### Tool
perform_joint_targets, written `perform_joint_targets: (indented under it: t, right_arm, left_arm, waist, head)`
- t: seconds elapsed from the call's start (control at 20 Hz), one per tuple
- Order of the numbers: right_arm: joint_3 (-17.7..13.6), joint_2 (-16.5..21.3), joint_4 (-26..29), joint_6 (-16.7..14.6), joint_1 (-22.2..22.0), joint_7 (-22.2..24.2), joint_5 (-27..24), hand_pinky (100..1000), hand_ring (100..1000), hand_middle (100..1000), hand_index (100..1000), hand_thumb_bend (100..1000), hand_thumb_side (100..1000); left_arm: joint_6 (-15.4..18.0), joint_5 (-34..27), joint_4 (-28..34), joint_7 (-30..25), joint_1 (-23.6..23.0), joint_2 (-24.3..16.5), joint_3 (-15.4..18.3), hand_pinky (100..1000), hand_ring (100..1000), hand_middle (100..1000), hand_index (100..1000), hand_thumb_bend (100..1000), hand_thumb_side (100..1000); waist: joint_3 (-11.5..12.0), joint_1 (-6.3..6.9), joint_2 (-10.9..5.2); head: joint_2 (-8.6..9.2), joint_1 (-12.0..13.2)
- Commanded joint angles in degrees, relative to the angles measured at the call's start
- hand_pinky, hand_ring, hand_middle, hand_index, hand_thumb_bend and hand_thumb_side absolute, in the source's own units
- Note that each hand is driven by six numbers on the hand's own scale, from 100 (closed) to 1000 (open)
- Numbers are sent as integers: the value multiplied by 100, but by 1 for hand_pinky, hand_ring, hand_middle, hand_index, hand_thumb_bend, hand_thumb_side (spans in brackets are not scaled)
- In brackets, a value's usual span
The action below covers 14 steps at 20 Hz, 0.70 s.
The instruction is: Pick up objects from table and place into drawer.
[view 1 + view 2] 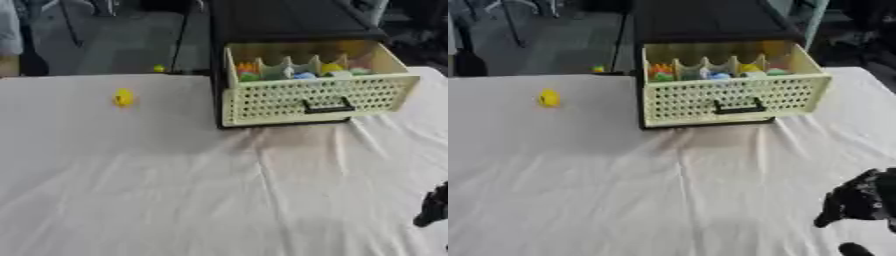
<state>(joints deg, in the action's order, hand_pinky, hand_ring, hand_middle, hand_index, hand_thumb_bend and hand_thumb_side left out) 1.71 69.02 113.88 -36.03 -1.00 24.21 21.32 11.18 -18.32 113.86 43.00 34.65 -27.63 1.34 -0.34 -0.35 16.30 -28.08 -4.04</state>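
While our right hand point(859, 200) hangs lower right, fingers open and empty, we eye the yellow toy point(123, 97) upper left: likely light, pinch its sides.

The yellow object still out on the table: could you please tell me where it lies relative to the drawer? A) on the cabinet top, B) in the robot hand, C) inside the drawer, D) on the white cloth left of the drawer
D: the small yellow object lies alone on the white tablecloth, well left of the open cream drawer.
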Motion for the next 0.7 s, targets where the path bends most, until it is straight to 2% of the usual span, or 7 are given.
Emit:
perform_joint_targets:
  t: [0.05, 0.35, 0.7]
  right_arm:
    - [86, 246, 71, 160, 90, 493, -426, 440, 606, 673, 812, 100, 1000]
    - [96, 259, 71, 484, 458, 764, -818, 431, 606, 685, 821, 100, 1000]
    - [79, 282, 71, 662, 923, 857, -1144, 424, 605, 687, 825, 100, 1000]
  left_arm:
    - [-124, -90, 73, -177, 16, -5, -42, 560, 555, 763, 818, 287, 629]
    - [-288, -119, 73, -338, -58, 147, -88, 568, 556, 767, 821, 276, 643]
    - [-478, -124, 73, -421, -146, 341, -83, 574, 556, 771, 821, 266, 665]
  waist:
    - [27, -23, -102]
    - [163, -70, -83]
    - [327, -168, -40]
  head:
    - [11, -102]
    - [17, -256]
    - [73, -451]
